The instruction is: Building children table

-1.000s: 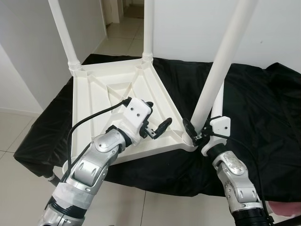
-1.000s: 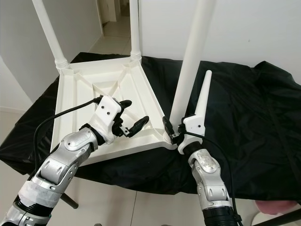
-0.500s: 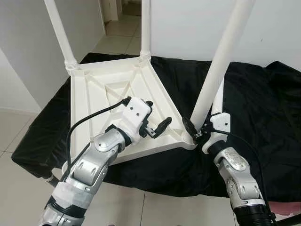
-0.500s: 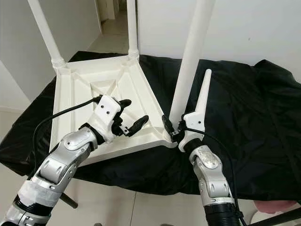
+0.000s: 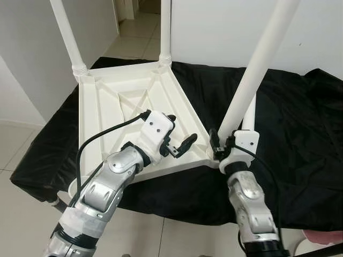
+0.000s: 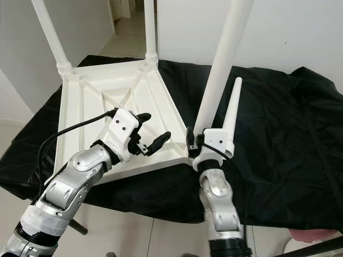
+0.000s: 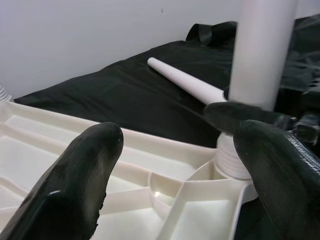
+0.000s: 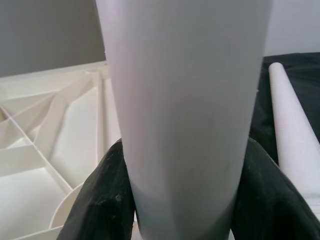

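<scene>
The upturned white tabletop (image 5: 128, 107) is lying on the black-draped surface (image 5: 300, 134), and the left gripper (image 5: 179, 140) is hovering over its near edge with fingers spread wide, holding nothing. At the tabletop's near right corner, the right gripper (image 5: 221, 147) is clamping its fingers around the base of a standing leg (image 5: 252, 80), while a loose leg (image 6: 231, 107) is lying just beyond.

support: black cloth (image 5: 300, 123) | on it: upturned white tabletop (image 5: 123, 101), loose white leg (image 6: 231, 104)

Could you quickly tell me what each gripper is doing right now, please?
Left gripper: open, empty, hovering over the upturned tabletop.
Right gripper: closed around the base of the near table leg.
</scene>
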### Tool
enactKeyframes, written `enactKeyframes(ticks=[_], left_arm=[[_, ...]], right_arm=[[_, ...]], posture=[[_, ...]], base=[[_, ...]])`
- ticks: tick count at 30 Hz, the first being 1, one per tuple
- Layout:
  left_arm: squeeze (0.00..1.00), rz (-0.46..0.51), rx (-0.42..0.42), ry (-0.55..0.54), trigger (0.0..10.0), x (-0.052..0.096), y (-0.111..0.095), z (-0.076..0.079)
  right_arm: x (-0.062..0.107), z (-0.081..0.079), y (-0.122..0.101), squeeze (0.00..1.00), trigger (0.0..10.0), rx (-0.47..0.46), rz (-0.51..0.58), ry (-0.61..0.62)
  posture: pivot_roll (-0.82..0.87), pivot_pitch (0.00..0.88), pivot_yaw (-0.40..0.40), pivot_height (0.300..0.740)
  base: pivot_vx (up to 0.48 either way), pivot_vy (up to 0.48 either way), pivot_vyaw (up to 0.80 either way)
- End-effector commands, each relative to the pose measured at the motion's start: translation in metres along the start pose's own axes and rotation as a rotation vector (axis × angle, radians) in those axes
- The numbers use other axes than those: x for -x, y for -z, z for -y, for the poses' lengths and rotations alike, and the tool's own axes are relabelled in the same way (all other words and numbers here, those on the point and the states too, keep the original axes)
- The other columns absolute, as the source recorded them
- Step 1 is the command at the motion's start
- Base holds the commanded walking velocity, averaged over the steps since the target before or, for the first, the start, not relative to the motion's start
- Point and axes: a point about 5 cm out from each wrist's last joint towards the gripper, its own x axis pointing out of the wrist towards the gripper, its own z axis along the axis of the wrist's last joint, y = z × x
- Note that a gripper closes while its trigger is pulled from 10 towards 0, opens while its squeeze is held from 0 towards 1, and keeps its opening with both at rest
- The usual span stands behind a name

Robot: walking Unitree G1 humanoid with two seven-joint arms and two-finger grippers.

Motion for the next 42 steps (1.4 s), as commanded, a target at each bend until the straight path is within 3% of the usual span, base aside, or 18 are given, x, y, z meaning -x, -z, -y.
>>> enactKeyframes(ticks=[1, 6, 14, 16, 17, 19, 20, 21, 28, 32, 33, 34, 40, 41, 42], left_arm=[[0.00, -0.016, 0.000, 0.080, 10.0, 0.001, 0.003, 0.006], [0.00, -0.025, 0.005, 0.098, 10.0, 0.003, 0.005, 0.009], [0.00, -0.061, 0.038, 0.173, 10.0, 0.006, 0.013, 0.020], [0.00, -0.102, 0.040, 0.180, 10.0, 0.007, 0.024, 0.021], [0.00, -0.117, 0.039, 0.193, 10.0, 0.008, 0.028, 0.022], [0.00, -0.125, 0.040, 0.206, 10.0, 0.009, 0.031, 0.025], [0.00, -0.123, 0.030, 0.205, 10.0, 0.009, 0.031, 0.025], [0.00, -0.121, 0.023, 0.203, 10.0, 0.009, 0.031, 0.025], [0.00, -0.123, 0.022, 0.196, 10.0, 0.008, 0.030, 0.025], [0.00, -0.123, 0.022, 0.199, 10.0, 0.008, 0.030, 0.026], [0.00, -0.125, 0.021, 0.199, 10.0, 0.008, 0.030, 0.026], [0.00, -0.126, 0.019, 0.199, 10.0, 0.007, 0.030, 0.026], [0.00, -0.126, 0.016, 0.202, 10.0, 0.006, 0.030, 0.026], [0.00, -0.126, 0.014, 0.207, 10.0, 0.005, 0.029, 0.026], [0.00, -0.126, 0.014, 0.207, 10.0, 0.005, 0.029, 0.026]], right_arm=[[0.001, -0.006, 0.014, 0.00, 10.0, -0.063, -0.081, 0.028], [0.000, -0.014, 0.008, 0.00, 10.0, -0.038, -0.036, -0.002], [0.001, -0.013, 0.005, 0.00, 10.0, -0.031, -0.026, 0.015], [-0.001, -0.014, 0.003, 0.00, 10.0, -0.025, -0.017, -0.003], [-0.002, -0.015, 0.002, 0.11, 10.0, -0.020, -0.009, -0.010], [-0.003, -0.015, 0.000, 0.11, 10.0, -0.014, 0.001, -0.021], [-0.004, -0.015, -0.001, 0.17, 10.0, -0.008, 0.005, -0.027], [-0.004, -0.015, -0.002, 1.00, 10.0, -0.016, 0.013, -0.042], [-0.005, -0.013, -0.006, 1.00, 10.0, -0.004, 0.039, -0.064], [-0.006, -0.001, -0.007, 1.00, 10.0, 0.029, 0.050, -0.082], [-0.007, 0.007, -0.008, 0.15, 10.0, 0.054, 0.053, -0.105], [-0.007, 0.013, -0.008, 0.00, 10.0, 0.062, 0.055, -0.130], [-0.009, 0.025, -0.008, 0.00, 10.0, 0.060, 0.054, -0.250], [-0.012, 0.031, -0.007, 0.00, 10.0, 0.079, 0.049, -0.345], [-0.012, 0.031, -0.007, 0.00, 10.0, 0.079, 0.049, -0.345]], posture=[[-0.06, 0.011, 0.017, 0.740], [-0.06, 0.006, 0.013, 0.740], [-0.06, 0.000, 0.008, 0.740], [-0.07, 0.000, 0.006, 0.740], [-0.07, 0.000, 0.003, 0.740], [-0.07, 0.000, 0.002, 0.740], [-0.07, 0.000, 0.002, 0.740], [-0.07, 0.000, -0.001, 0.740], [-0.07, 0.000, -0.002, 0.740], [-0.07, 0.000, -0.002, 0.740], [-0.07, 0.000, 0.000, 0.740], [-0.07, 0.000, 0.001, 0.740], [-0.08, 0.000, 0.008, 0.740], [-0.08, 0.000, 0.011, 0.740], [-0.08, 0.000, 0.011, 0.740]], base=[[0.000, 0.000, 0.00], [0.000, 0.000, 0.00], [0.000, 0.000, 0.00], [0.000, 0.000, 0.00], [0.000, 0.000, 0.00], [0.000, 0.000, 0.00], [0.000, 0.000, 0.00], [0.000, 0.000, 0.00], [0.000, 0.000, 0.00], [0.000, 0.000, 0.00], [0.000, 0.000, 0.00], [0.000, 0.000, 0.00], [0.000, 0.000, 0.00], [0.000, 0.000, 0.00], [0.000, 0.000, 0.00]])
